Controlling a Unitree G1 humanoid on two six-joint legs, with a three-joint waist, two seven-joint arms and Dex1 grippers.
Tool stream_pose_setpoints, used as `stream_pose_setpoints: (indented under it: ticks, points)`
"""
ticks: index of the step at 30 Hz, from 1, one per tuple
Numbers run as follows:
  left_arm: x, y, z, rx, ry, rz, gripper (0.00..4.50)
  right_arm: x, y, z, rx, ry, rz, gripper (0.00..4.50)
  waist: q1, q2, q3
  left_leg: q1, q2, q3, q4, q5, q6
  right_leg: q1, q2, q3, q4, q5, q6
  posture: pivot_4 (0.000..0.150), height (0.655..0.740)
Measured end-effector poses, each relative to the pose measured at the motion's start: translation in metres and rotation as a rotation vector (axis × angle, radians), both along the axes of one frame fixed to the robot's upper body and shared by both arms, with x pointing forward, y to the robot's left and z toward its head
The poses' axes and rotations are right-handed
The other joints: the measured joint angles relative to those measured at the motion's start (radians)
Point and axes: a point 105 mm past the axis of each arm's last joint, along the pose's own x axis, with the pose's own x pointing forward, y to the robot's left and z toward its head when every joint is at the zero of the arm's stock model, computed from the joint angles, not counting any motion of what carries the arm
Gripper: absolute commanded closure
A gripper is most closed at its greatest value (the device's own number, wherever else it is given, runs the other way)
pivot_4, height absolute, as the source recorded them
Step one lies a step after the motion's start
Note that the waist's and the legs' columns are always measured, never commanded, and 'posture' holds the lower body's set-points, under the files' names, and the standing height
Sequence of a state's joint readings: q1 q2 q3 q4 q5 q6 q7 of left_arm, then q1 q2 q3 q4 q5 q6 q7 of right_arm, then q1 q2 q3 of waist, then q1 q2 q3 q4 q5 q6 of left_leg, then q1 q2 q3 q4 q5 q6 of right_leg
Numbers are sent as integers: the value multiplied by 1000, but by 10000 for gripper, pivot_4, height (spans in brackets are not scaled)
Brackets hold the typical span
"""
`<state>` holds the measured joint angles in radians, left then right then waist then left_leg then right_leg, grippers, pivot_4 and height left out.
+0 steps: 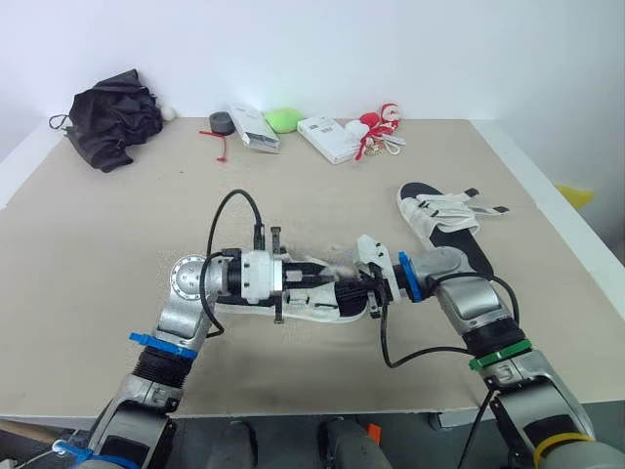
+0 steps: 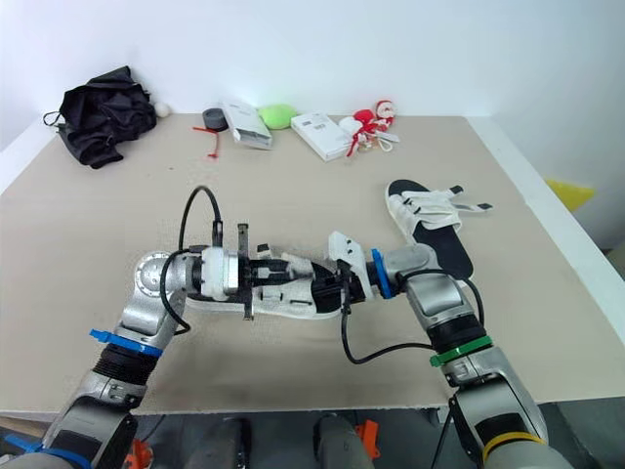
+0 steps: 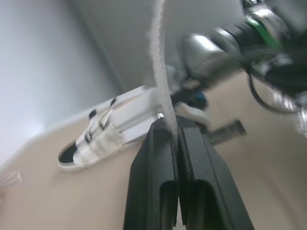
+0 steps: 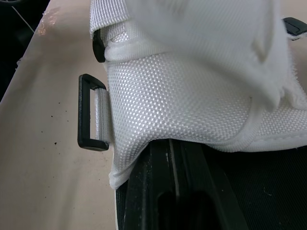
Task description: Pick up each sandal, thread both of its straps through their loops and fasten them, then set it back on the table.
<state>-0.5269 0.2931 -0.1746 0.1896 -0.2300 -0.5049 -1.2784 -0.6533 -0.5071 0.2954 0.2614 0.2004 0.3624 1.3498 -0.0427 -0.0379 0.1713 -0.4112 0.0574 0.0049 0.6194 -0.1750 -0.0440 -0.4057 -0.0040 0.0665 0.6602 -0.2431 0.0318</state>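
The left gripper (image 3: pixel 169 125) hangs over the table (image 1: pixel 107 293) near its front edge, its fingers pressed together on a thin white strap (image 3: pixel 160 57) that runs taut away from the tips. That strap belongs to the near sandal (image 1: pixel 311 311), which sits between the two grippers just back from the middle of the front edge. It has a white sole rim, a black footbed and broad white woven webbing (image 4: pixel 182 105), with a black rectangular loop (image 4: pixel 83 112) standing empty at the webbing's edge.

The right gripper (image 1: pixel 354 291) meets the sandal from the other end. Its fingers lie close together and the tips run under the webbing, so I cannot tell what they pinch.

The second sandal (image 1: pixel 444 220) lies flat near the right edge, with its black-tipped straps splayed loose.
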Motion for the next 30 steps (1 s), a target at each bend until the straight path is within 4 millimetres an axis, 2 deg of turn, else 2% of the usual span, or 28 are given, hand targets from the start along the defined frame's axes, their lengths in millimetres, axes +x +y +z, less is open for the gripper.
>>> stream_pose_setpoints:
  ticks: [2,4,7,10,13,16,19,21,24,26,27,30]
  points:
    - [0,4,-10,45,-90,-18,28185,0,0,0,0,-1,0,45000,0,0,0,0,0,0,0,0,0,0,0,0,0,0,0,1500,7400]
    - [1,6,-12,56,-121,-19,20934,0,0,0,-1,-1,0,45000,0,0,0,0,0,0,0,0,0,0,0,0,0,0,0,1500,7400]
    - [4,8,-10,62,-177,-16,14357,0,-1,0,-1,-1,-1,45000,0,0,0,-1,0,0,0,0,1,0,0,0,0,0,0,1500,7400]
    - [7,11,-13,79,-199,-15,14357,0,0,1,-1,-3,1,45000,0,0,0,-1,1,0,0,-1,1,0,0,0,0,0,1,1500,7400]
    - [10,21,-18,143,-147,-11,14357,0,0,1,-1,-4,2,45000,-1,0,0,-1,1,0,0,-1,1,-1,1,-1,0,0,1,1500,7400]
    - [6,40,-23,220,55,-8,14357,0,1,2,-1,-7,8,45000,-3,0,0,-1,1,0,0,-1,1,-1,1,-1,1,-1,1,1500,7400]
    - [5,53,-16,231,232,20,14357,0,0,1,-6,-3,7,45000,-2,0,0,-1,2,-1,0,-1,1,-1,1,-2,2,-2,0,1500,7400]
    - [1,53,2,157,518,28,14357,0,0,1,-7,-3,11,45000,-2,0,1,-2,2,-2,0,-1,1,-1,1,-2,3,-3,-1,1500,7400]
    - [-16,51,9,156,826,-19,14357,0,2,1,-4,-4,16,45000,-6,0,1,-1,2,-2,0,-1,2,-1,1,-3,3,-4,-1,1500,7400]
    - [-37,52,-2,239,1008,-40,14357,0,4,2,-2,-8,25,45000,-7,0,1,0,2,-2,-1,-2,2,-1,1,-3,4,-5,-1,1500,7400]
    - [-53,55,-15,325,1106,-43,14357,-1,5,2,-2,-7,28,45000,-8,0,1,0,2,-2,-1,-3,3,-1,2,-3,4,-6,-2,1500,7400]
    - [-74,54,-40,415,1245,-26,14357,-2,4,1,-5,0,34,45000,-6,1,1,2,2,-3,-2,-3,3,-1,2,-4,5,-8,-4,1500,7400]
